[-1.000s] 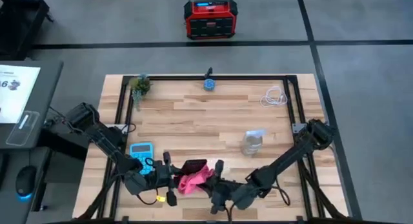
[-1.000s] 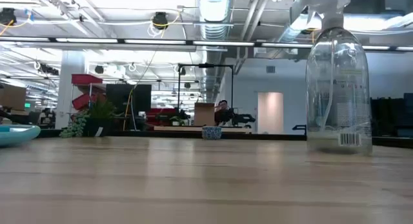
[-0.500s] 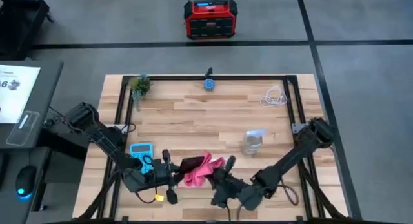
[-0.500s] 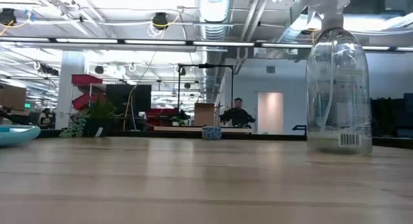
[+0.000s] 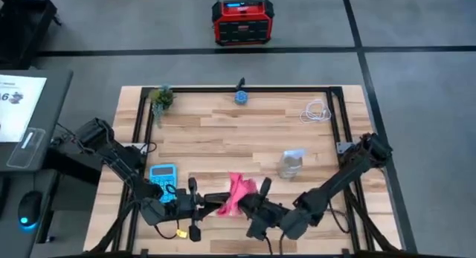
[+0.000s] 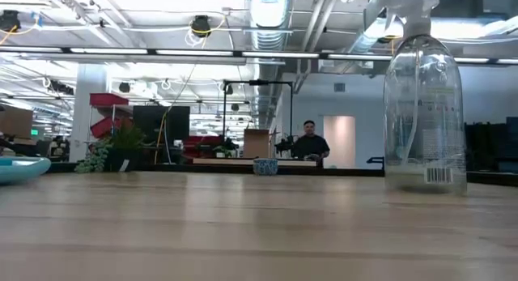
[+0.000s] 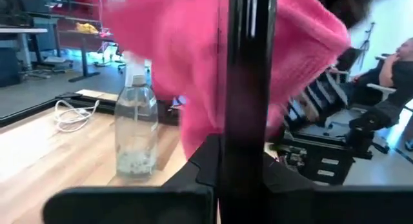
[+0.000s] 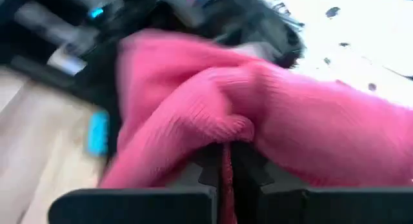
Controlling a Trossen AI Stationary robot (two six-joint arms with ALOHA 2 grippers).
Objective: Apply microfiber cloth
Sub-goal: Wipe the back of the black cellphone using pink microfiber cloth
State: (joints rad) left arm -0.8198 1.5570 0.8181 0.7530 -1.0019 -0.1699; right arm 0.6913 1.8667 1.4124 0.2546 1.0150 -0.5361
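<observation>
The step in hand appears to be the application stroke itself: the microfiber cloth (image 5: pixel 238 191) is held up at the near edge of the table (image 5: pixel 245 131), between the two arms, just beside the light blue calculator (image 5: pixel 163 173) and near the spray bottle (image 5: pixel 291 163). The right gripper (image 5: pixel 249 204) is clamped on the cloth; in the right wrist view the pink fabric (image 8: pixel 258 121) bunches directly over the closed jaws. The left gripper (image 5: pixel 202 201) grips a thin dark flat object, judged to be a phone (image 7: pixel 244 88) held edge-on, with the cloth draped behind and over it in the left wrist view. The next move calls for keeping the phone steady in the left gripper while the right gripper draws the cloth across its face with light, even contact, without pulling the item out of the opposing grip. Several things cannot be confirmed: the phone's face is not visible in any view, so whether cloth and screen are actually touching cannot be told; the high view shows the grippers overlapping with dark structure, and the low view shows neither gripper nor cloth, though the bottle and a distant person (image 6: pixel 310 143) are in view
</observation>
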